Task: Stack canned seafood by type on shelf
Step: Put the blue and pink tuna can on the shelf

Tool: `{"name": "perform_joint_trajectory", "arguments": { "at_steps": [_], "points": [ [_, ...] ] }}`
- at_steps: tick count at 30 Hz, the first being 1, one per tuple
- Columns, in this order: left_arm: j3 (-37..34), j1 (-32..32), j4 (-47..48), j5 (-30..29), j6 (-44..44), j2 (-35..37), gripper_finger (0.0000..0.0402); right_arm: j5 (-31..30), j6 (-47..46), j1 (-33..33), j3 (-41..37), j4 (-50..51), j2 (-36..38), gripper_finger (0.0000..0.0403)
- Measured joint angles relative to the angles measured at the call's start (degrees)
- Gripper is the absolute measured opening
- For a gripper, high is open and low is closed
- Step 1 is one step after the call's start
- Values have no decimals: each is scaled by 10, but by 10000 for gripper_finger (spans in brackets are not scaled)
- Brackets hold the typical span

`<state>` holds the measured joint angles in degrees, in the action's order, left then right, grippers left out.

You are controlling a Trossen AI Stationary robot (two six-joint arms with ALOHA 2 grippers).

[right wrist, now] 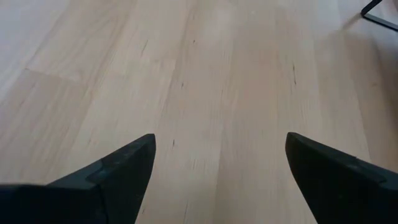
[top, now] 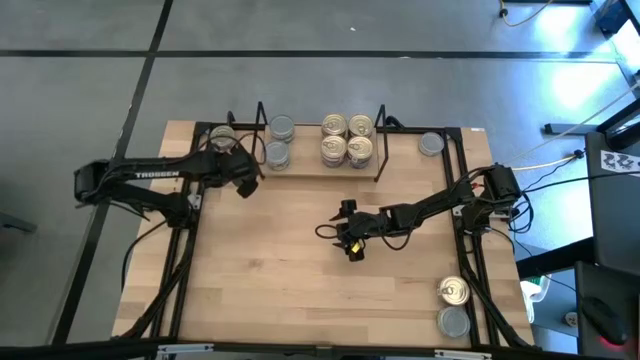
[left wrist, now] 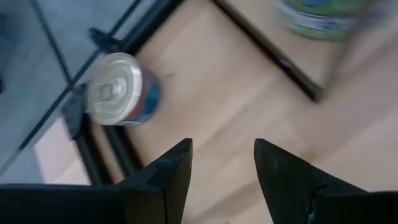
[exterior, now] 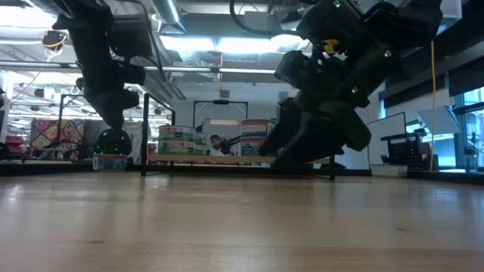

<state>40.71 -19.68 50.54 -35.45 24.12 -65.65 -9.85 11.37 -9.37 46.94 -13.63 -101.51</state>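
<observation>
Shelf (top: pixel 310 172): low wooden board with black wire end frames, at the far edge of the table (top: pixel 300 290).

Silver-topped tins (top: pixel 280 140): 2 on the shelf's left part, one just behind the other.

Gold-topped tins (top: pixel 347 139): 4 in a tight square on the shelf's right part.

Loose gold-topped tin (top: pixel 222 138): on the table just outside the shelf's left end frame, close to the left gripper (top: pixel 243 185); the left wrist view shows it standing upright beyond the fingers (left wrist: pixel 171 180), which are parted and hold nothing.

Far-right silver tin (top: pixel 431 144): alone near the table's far right corner.

Near-right pair (top: pixel 454 305): 1 gold top, 1 silver top, close together at the near right corner.

Right gripper (top: pixel 351 243): at mid-table, fingers (right wrist: pixel 118 174) spread wide over bare wood, empty.
</observation>
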Motion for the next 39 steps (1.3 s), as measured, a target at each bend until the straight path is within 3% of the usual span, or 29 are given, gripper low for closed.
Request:
{"name": "perform_joint_trajectory", "arguments": {
  "at_steps": [14, 24, 27, 35, 39],
  "points": [
    [0, -133, -41, -21, 48, 0, 170, 0, 0, 0, 0, 0, 0, 353],
    [-1, -179, -63, 9, -8, 1, 167, 3, 0, 0, 0, 0, 0, 353],
    [-1, -173, -56, -25, -43, 0, 147, 7, 0, 0, 0, 0, 0, 353],
    [-1, -160, -65, -18, -129, 0, 87, 9, 0, 0, 0, 0, 0, 353],
    [-1, -159, -93, -20, -218, 0, 58, 9, 0, 0, 0, 0, 0, 353]
  ]
}}
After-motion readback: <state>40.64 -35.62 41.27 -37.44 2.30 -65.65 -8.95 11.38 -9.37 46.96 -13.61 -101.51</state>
